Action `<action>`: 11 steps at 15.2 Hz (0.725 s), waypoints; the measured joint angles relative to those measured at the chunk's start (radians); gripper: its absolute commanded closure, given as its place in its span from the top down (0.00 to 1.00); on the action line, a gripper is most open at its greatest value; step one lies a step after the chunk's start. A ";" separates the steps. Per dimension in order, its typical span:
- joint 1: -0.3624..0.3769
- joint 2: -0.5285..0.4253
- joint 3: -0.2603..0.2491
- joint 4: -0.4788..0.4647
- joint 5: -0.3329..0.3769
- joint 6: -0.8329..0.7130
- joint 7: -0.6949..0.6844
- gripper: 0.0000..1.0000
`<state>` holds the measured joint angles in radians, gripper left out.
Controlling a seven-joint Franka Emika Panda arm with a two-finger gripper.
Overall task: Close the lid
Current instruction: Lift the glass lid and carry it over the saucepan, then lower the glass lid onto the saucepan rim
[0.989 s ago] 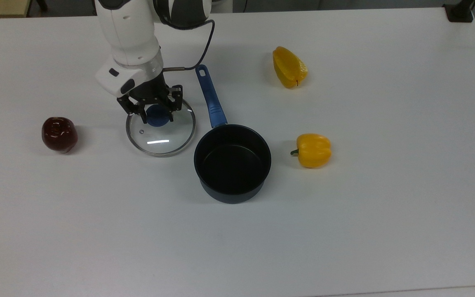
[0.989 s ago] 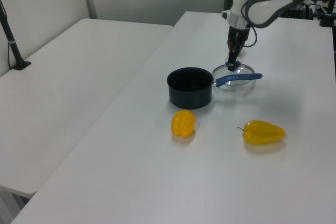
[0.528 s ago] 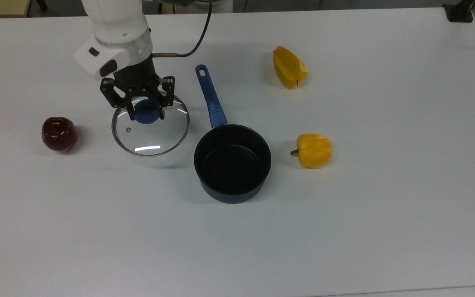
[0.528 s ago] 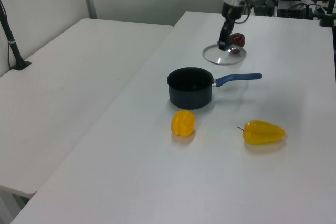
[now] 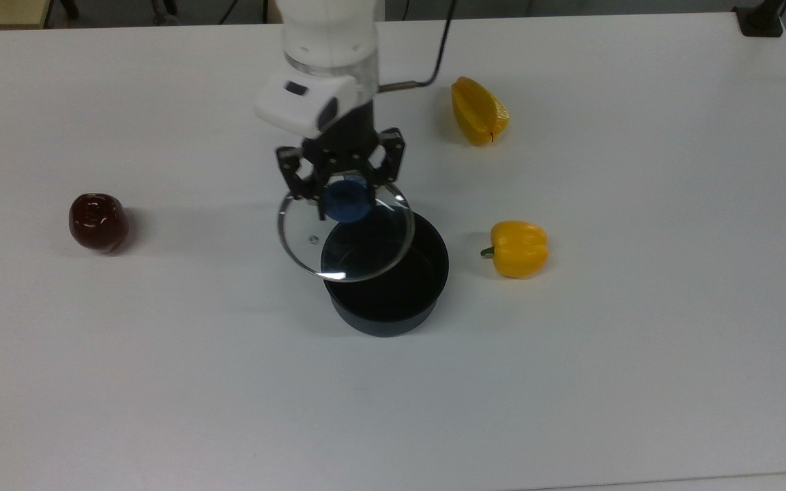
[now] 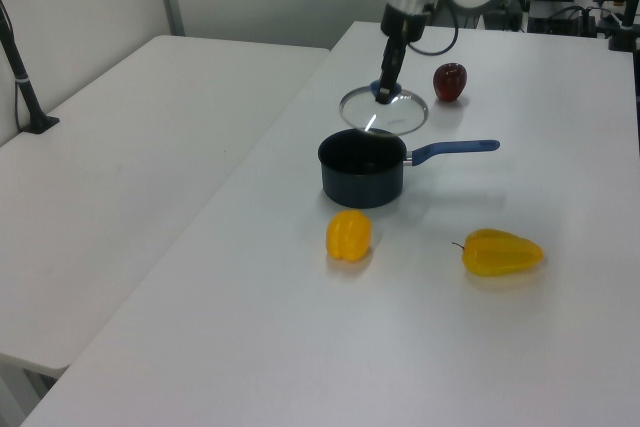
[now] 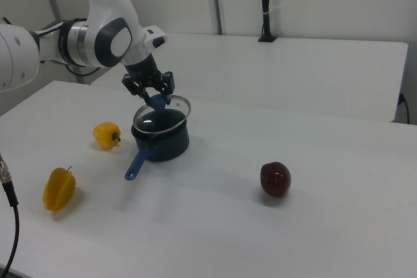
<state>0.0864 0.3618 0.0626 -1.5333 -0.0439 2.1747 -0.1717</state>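
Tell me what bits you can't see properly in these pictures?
- Pan handle: in the top view, the gripper and arm cover it.
- Part of the pan rim: in the top view, the held lid overlaps it.
- Gap between lid and pan: none of the three views makes it plain.
- Arm's base: cut off by the top view's upper edge.

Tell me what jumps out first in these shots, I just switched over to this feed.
The hand holds the glass lid by its blue knob, in the air and tilted, partly over the dark saucepan at the middle of the white table. Two yellow peppers lie at the top view's right, one beside the pan and one farther back. A dark red apple sits alone at the top view's left.
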 measured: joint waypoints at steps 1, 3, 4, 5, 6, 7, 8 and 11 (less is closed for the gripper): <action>0.016 0.022 0.000 0.018 0.000 0.000 0.000 0.42; 0.040 0.085 0.000 0.071 -0.001 0.000 0.000 0.42; 0.042 0.106 0.000 0.088 -0.001 0.004 0.000 0.42; 0.042 0.116 0.000 0.094 -0.001 0.016 0.000 0.42; 0.042 0.122 0.000 0.096 -0.001 0.031 0.000 0.42; 0.042 0.126 0.000 0.097 0.000 0.040 0.000 0.42; 0.042 0.130 0.000 0.097 0.000 0.042 0.000 0.42; 0.042 0.134 0.000 0.097 0.000 0.042 0.000 0.43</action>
<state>0.1286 0.4961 0.0628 -1.4359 -0.0443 2.2164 -0.1712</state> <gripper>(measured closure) 0.392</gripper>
